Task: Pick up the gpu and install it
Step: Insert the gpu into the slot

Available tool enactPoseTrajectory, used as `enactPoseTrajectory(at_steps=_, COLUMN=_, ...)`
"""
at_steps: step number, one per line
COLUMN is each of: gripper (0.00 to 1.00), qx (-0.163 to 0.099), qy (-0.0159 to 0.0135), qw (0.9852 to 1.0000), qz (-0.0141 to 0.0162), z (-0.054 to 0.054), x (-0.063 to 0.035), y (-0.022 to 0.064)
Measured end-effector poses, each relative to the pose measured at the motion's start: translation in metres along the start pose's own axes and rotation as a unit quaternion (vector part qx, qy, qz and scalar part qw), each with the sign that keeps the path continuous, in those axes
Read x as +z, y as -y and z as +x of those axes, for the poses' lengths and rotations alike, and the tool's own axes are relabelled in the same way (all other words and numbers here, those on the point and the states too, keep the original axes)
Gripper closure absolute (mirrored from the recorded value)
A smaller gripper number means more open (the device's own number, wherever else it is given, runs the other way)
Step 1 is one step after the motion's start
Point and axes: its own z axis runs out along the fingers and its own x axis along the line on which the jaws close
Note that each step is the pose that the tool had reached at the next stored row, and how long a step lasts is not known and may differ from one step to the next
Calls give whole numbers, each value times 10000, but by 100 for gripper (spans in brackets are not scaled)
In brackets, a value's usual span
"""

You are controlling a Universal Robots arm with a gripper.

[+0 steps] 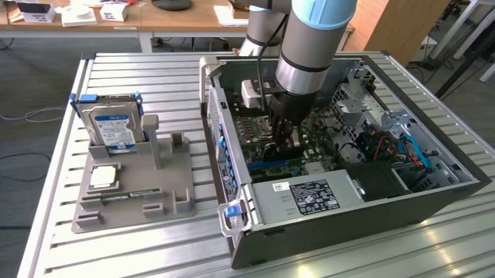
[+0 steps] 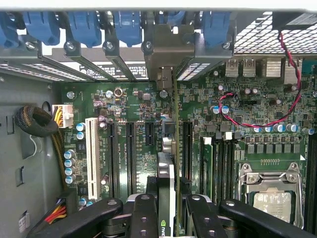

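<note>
The hand [image 2: 168, 210] grips the gpu [image 2: 169, 148] edge-on, its fingers [image 2: 143, 215] clamped on either side of the card. The card stands upright over the motherboard [image 2: 133, 124] inside the open computer case [image 1: 340, 226], its bracket reaching the rear slot openings. Outside on the tabletop [image 1: 116, 255], a grey holder [image 1: 139, 191] carries a hard drive [image 1: 112, 127].

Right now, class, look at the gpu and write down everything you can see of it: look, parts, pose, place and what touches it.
The gpu is a thin card seen edge-on, standing upright inside the open computer case over the green motherboard. Its silver metal bracket sits at the rear slot openings among blue clips. A dark cooler face and a green edge show near the gripper, whose black fingers are closed on it from both sides. Whether its lower edge is seated in a slot cannot be told.
</note>
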Motion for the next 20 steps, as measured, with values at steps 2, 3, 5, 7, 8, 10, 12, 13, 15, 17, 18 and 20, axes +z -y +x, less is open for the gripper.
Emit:
enactPoseTrajectory(at_steps=2, gripper=73, qx=0, qy=0, qw=10000, qz=0, z=0, x=0, y=0)
enactPoseTrajectory(at_steps=3, gripper=73, qx=0, qy=0, qw=10000, qz=0, z=0, x=1, y=0)
enactPoseTrajectory(at_steps=5, gripper=73, qx=0, qy=0, qw=10000, qz=0, z=0, x=2, y=0)
enactPoseTrajectory(at_steps=7, gripper=73, qx=0, qy=0, qw=10000, qz=0, z=0, x=4, y=0)
enactPoseTrajectory(at_steps=8, gripper=73, qx=0, qy=0, qw=10000, qz=0, z=0, x=5, y=0)
enactPoseTrajectory(at_steps=10, gripper=73, qx=0, qy=1, qw=10000, qz=1, z=0, x=11, y=0)
enactPoseTrajectory(at_steps=12, gripper=73, qx=0, qy=0, qw=10000, qz=0, z=0, x=11, y=0)
enactPoseTrajectory(at_steps=13, gripper=73, qx=0, qy=0, qw=10000, qz=0, z=0, x=12, y=0)
enactPoseTrajectory(at_steps=15, gripper=73, qx=0, qy=0, qw=10000, qz=0, z=0, x=14, y=0)
enactPoseTrajectory(at_steps=17, gripper=73, qx=0, qy=1, qw=10000, qz=0, z=0, x=19, y=0)
enactPoseTrajectory(at_steps=18, gripper=73, qx=0, qy=0, qw=10000, qz=0, z=0, x=19, y=0)
enactPoseTrajectory(at_steps=20, gripper=73, qx=0, qy=0, qw=10000, qz=0, z=0, x=19, y=-1)
